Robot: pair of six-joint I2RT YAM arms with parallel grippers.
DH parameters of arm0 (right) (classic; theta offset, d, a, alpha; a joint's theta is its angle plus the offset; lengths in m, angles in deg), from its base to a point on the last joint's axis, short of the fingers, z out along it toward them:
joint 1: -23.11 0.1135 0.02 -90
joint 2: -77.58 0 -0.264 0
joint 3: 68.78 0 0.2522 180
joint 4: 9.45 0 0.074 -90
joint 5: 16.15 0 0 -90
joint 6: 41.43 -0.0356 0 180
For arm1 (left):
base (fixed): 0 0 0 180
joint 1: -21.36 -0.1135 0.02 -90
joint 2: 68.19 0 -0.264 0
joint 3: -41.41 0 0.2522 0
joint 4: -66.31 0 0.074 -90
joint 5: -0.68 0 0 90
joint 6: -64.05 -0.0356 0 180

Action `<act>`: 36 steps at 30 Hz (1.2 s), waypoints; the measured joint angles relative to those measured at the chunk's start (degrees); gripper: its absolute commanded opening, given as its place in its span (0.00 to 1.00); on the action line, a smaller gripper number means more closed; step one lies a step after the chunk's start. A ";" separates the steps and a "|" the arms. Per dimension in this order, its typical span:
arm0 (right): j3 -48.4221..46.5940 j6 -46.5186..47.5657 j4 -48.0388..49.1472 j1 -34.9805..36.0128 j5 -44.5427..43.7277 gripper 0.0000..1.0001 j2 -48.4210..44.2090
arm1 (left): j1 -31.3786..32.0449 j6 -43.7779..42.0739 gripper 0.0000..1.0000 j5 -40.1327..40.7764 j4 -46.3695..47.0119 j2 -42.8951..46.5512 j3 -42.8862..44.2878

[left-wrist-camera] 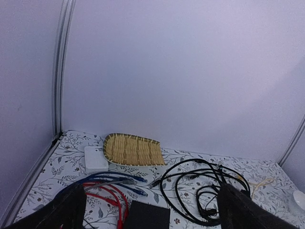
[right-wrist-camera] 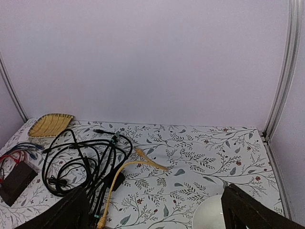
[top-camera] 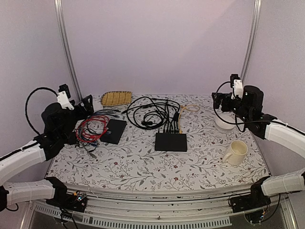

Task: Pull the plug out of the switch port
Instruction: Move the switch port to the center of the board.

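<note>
The switch is a flat black box lying mid-table in the top view. Several plugs sit in the sockets along its far edge, on black cables and one yellow cable. The black cable coil and yellow cable also show in the right wrist view; the switch itself does not show in either wrist view. My left gripper is open and raised at the far left, well away from the switch. My right gripper is open and raised at the far right. Both are empty.
A thinner black square slab lies left of the switch beside red and blue cables. A wicker tray and a white box are at the back left. A white bowl and a cream mug stand at the right.
</note>
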 measured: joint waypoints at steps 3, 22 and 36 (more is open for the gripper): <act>-1.14 3.56 -1.42 5.38 -4.98 0.99 -0.02 | 8.41 -0.96 0.98 4.87 -3.74 -1.16 1.38; -8.17 -2.89 -1.70 11.19 4.04 0.72 9.42 | 33.33 6.27 0.98 12.31 -22.49 -11.30 9.92; -11.69 -19.76 -14.80 14.95 8.26 0.65 20.46 | 32.22 12.87 0.98 -3.28 -25.24 -20.81 15.41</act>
